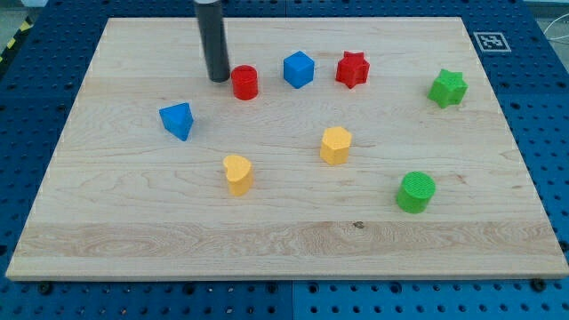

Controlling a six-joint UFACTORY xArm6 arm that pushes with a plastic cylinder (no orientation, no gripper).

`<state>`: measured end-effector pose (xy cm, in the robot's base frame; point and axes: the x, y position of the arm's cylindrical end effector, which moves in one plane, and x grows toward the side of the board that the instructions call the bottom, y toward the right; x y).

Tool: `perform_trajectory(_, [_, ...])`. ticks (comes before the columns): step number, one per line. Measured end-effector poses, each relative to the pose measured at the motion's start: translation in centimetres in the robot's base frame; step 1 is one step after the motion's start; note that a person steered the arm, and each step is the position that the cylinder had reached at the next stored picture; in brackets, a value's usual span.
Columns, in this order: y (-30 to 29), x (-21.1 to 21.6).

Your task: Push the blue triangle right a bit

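A blue triangle [178,120] sits on the left half of a pale wooden board [284,240], which serves as the landmark for everything else. Up and to the right of the blue triangle, well apart from it, the arm's dark rod comes down from the view's top, its upper length cut off by the frame edge. The arm has no jaws to open or close; my tip [217,80] rests just left of a red cylinder [244,82], and whether they touch is hard to tell. Further right of the triangle stand a blue cube [299,69], a red star [352,69] and a green star [447,88]. Below and right of it are a yellow heart [237,174], a yellow hexagon [335,145] and a green cylinder [415,192].
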<state>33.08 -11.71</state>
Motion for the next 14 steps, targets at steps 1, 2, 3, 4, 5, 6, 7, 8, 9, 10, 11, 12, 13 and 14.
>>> perform_trajectory(1, [-4.6,2.0])
perform_trajectory(2, [-8.2,5.5])
perform_trajectory(3, [-9.2,9.6])
perform_trajectory(4, [-9.2,11.7])
perform_trajectory(5, [-8.7,11.8])
perform_trajectory(6, [-7.6,11.6])
perform_trajectory(7, [-6.0,10.5])
perform_trajectory(8, [-4.2,7.9])
perform_trajectory(9, [-1.1,7.1])
perform_trajectory(10, [0.5,7.1])
perform_trajectory(11, [0.5,7.5])
perform_trajectory(12, [0.7,7.9])
perform_trajectory(13, [0.7,8.6])
perform_trajectory(14, [0.4,11.0])
